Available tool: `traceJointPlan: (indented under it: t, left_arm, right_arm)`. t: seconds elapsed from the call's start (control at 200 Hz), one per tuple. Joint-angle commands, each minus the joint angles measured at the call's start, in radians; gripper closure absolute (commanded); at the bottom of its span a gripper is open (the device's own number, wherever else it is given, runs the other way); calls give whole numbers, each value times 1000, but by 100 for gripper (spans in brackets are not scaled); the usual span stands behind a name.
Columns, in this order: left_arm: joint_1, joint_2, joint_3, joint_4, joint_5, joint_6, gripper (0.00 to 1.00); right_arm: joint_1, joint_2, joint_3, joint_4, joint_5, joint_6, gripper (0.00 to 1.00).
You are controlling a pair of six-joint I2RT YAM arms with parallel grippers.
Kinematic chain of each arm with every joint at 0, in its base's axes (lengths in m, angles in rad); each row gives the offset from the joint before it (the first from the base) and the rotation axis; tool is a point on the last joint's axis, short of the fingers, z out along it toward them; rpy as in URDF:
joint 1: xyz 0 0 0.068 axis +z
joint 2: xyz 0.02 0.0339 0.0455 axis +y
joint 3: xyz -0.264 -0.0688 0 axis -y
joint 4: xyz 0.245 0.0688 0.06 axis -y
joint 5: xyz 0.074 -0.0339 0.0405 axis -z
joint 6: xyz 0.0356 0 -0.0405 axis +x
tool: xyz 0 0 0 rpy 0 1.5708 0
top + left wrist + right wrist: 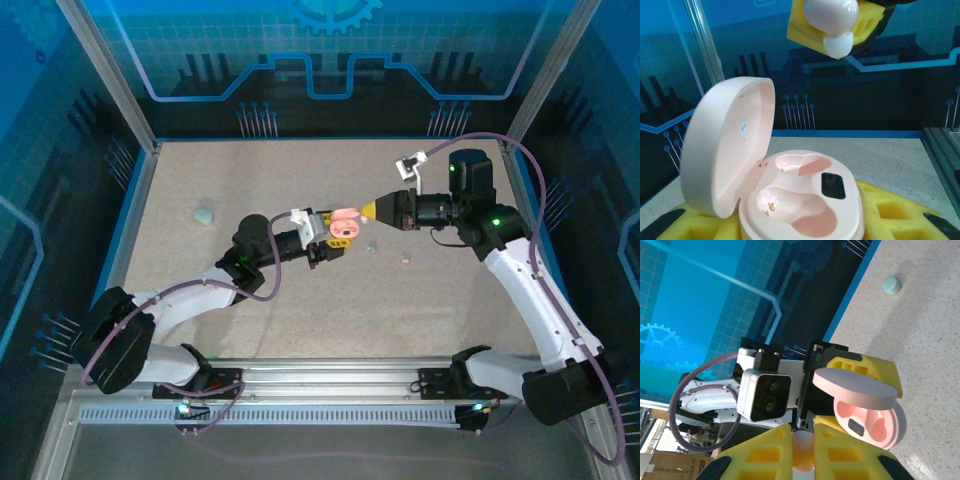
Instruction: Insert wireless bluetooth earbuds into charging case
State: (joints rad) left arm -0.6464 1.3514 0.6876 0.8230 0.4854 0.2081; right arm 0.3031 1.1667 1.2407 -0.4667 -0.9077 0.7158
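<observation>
Left gripper (338, 236) clamped on pink case (805, 205), lid (725, 145) swung up, both wells empty. Right gripper (372, 209) pinching whitish earbud (832, 22) between my yellow pads, its tip poking past fingertips. Earbud just off case, facing wells, not touching. On table (300, 300) under right gripper: pale blue bud (371, 247), pinkish bud (405, 260). Teal case (204, 214) well off from left gripper.

You have one glossy pink oval charging case (343, 222), lid open, showing two moulded sockets (799, 164); one pale teal pebble-shaped case (204, 214); you can count three tiny glossy earbuds: one whitish earbud (837, 44); one pale blue bead (371, 247); one pinkish bead (405, 260).
</observation>
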Motion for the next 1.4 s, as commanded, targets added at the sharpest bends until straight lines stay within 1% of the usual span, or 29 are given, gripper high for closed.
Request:
traceJointPlan:
  t: [0.0,0.225,0.325,0.37,0.485,0.765,0.921,1.001,1.086,1.176,1.246,1.396]
  left_arm:
    - [-8,15,31,78,-1,-26,69]
    - [-8,18,43,76,0,-39,69]
    - [-9,17,44,73,1,-38,69]
    - [-9,17,42,72,-1,-37,69]
    - [-8,19,39,78,-7,-39,69]
    - [-9,34,46,88,-34,-43,69]
    - [-8,43,53,92,-33,-42,68]
    - [-8,44,52,94,-37,-43,68]
    - [-8,47,56,95,-39,-45,68]
    - [-9,49,58,93,-40,-48,68]
    - [-9,52,62,93,-39,-49,68]
    - [-8,51,63,93,-36,-52,68]
  right_arm:
    - [13,-7,-32,99,-55,72,85]
    - [3,21,-118,364,-151,313,86]
    - [-1,41,-164,518,-173,463,86]
    - [-2,51,-171,542,-176,497,86]
    - [-3,59,-175,544,-169,515,86]
    - [43,53,-153,408,-96,436,85]
    - [70,53,-123,308,-40,352,85]
    - [86,58,-90,220,4,280,85]
    - [110,60,-69,174,47,228,85]
    - [132,74,-49,136,81,195,86]
    - [147,75,-38,96,137,167,86]
    - [169,88,-35,74,198,142,86]
